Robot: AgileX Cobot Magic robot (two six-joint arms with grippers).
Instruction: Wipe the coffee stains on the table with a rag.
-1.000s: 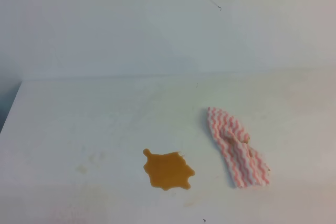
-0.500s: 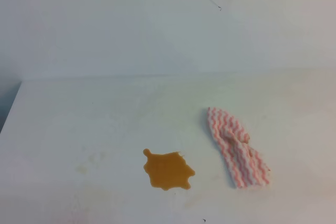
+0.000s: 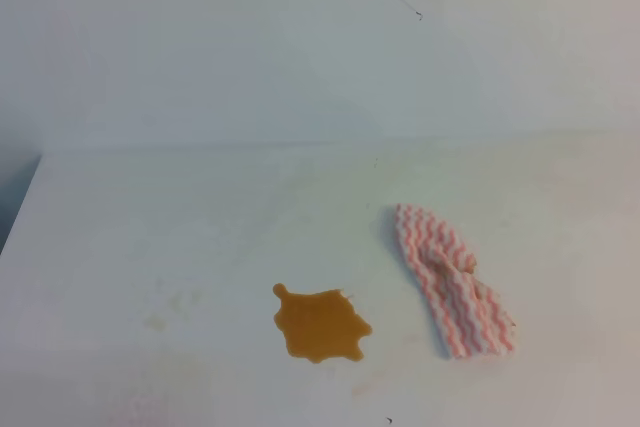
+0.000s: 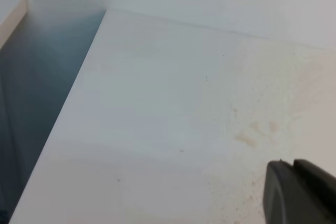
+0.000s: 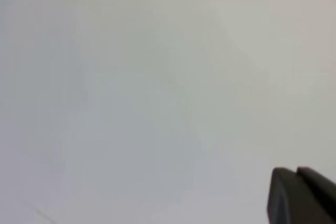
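The coffee stains (image 3: pixel 318 325) form one glossy orange-brown puddle near the front of the white table (image 3: pixel 200 217). To its right lies the rag (image 3: pixel 450 279), a crumpled strip with pink and white zigzag stripes, apart from the puddle. Neither gripper shows in the exterior high view. In the left wrist view my left gripper (image 4: pixel 293 165) sits at the lower right with its black fingertips pressed together, above bare tabletop. The right wrist view shows my right gripper (image 5: pixel 295 171) shut and empty against a blurred white surface.
The table's left edge (image 4: pixel 79 93) drops off to a dark gap beside the wall. Faint pale smudges (image 3: pixel 170 309) mark the tabletop left of the puddle. A white wall (image 3: pixel 300 37) rises behind the table.
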